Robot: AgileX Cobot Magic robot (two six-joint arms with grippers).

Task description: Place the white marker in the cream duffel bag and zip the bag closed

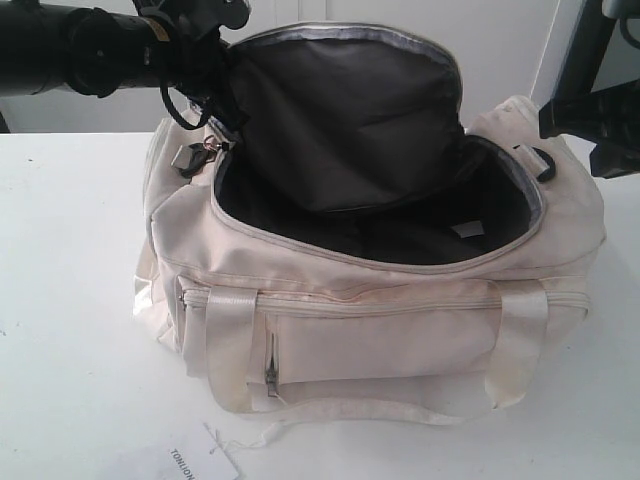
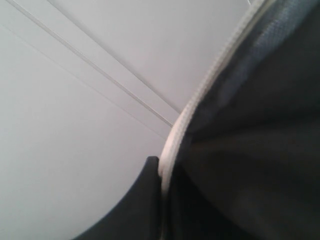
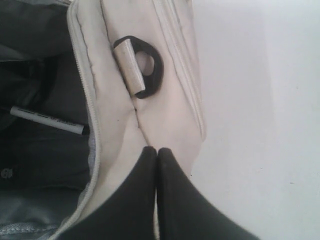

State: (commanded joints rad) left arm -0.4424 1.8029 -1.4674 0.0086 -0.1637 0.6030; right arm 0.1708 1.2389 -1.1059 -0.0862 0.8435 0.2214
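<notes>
1. Far left: left jaws pinched on the zip edge of the cream duffel bag point(image 1: 380, 330), at the corner of its top flap point(image 1: 340, 110). Judged to be holding the flap upright so the mouth gapes.
2. Just below that grip: zip pull point(image 1: 203, 150), likely at the left end of its track, so zipping not yet begun.
3. Low left on the table point(image 1: 70, 300): paper tag point(image 1: 200, 462), apart from the bag and no part of the job.
4. Centre: bag squat on the table, front pocket toward the camera, dark lining open to view.
5. Inside, near the right end: white marker point(image 3: 45, 120) flat on the lining, touched by neither set of jaws. First half of the task apparently done.
6. Right end: black strap ring point(image 3: 145, 65) on the bag's end panel. Right jaws closed on nothing, tips together over that panel, contact unclear; perhaps placed to steady the bag against the pull of the zip.
7. Count, left to right: two zip pulls, one tag, one bag, two front handle straps point(image 1: 225, 345), one marker, one strap ring in view, two sets of jaws.
</notes>
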